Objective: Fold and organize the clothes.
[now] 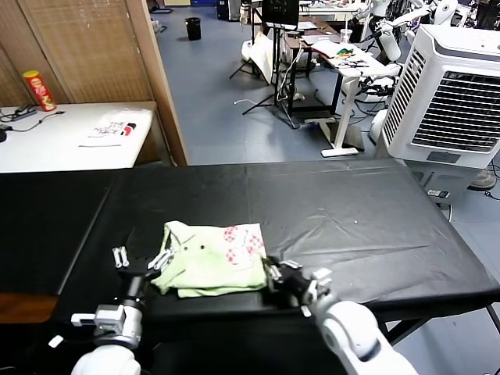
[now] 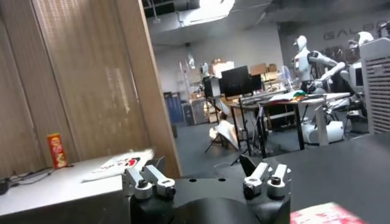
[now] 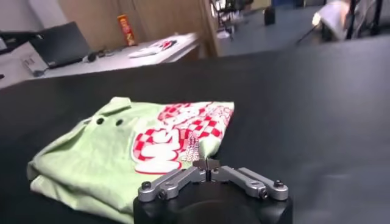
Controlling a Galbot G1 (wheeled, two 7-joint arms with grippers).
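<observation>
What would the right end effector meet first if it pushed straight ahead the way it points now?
Most likely the folded pale-green soft T-shirt with the red checked print: the right end effector, fingers together, sits at its near edge. Whether it touches is unclear.

Black table (image 1: 351, 226) bare right of T-shirt (image 1: 211, 262); air cooler (image 1: 453, 86) well beyond.

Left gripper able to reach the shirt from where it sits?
Probably yes. The left gripper stands open right at the near-left edge of the folded shirt, and nothing lies between them on the black table.
</observation>
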